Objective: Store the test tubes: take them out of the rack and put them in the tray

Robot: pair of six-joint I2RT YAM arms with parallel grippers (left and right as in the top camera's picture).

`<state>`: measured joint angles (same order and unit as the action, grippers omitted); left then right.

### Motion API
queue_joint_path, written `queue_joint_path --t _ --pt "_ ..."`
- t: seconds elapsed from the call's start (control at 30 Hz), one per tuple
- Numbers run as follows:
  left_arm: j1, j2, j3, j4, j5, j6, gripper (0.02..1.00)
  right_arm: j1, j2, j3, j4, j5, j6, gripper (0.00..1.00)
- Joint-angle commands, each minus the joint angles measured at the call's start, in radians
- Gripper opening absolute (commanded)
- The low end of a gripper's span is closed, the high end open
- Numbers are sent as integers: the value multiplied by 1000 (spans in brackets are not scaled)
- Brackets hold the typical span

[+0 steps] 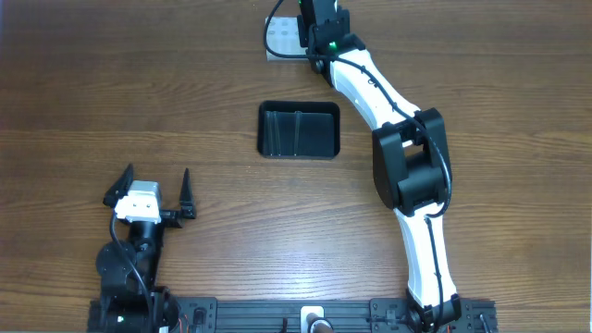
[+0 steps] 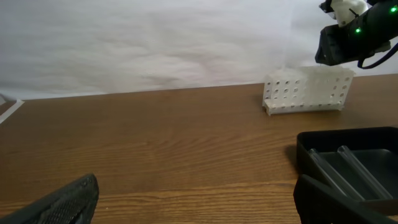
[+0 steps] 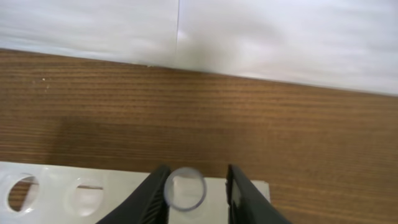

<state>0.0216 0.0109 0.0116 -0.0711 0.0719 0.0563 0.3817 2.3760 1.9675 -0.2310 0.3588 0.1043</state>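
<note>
Right wrist view — test tube (image 3: pixel 185 188) upright in rack (image 3: pixel 62 183).

Matt wood-grain table (image 1: pixel 111 92), glossy black plastic tray (image 1: pixel 260 129), white plastic rack (image 2: pixel 305 93), clear glassy test tube (image 3: pixel 185 188)

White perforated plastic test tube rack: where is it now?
The white perforated plastic rack sits at the wooden table's far edge in the top view, just beyond the black rectangular plastic tray, under the right gripper.
</note>
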Motion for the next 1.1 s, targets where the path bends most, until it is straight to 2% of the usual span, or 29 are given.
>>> queue_joint_path --t 0.03,0.4,0.93,1.1 --pt "-4 -8 -6 -1 10 -12 1000 6 6 29 3 17 3 255" --pt "-4 -8 -6 -1 10 -11 1000 13 6 29 21 29 3 169" --pt "-4 -8 -6 -1 10 -12 1000 29 -97 35 -12 38 -9 139" --pt "-4 -8 -6 -1 10 -12 1000 45 -216 35 -54 92 -9 128"
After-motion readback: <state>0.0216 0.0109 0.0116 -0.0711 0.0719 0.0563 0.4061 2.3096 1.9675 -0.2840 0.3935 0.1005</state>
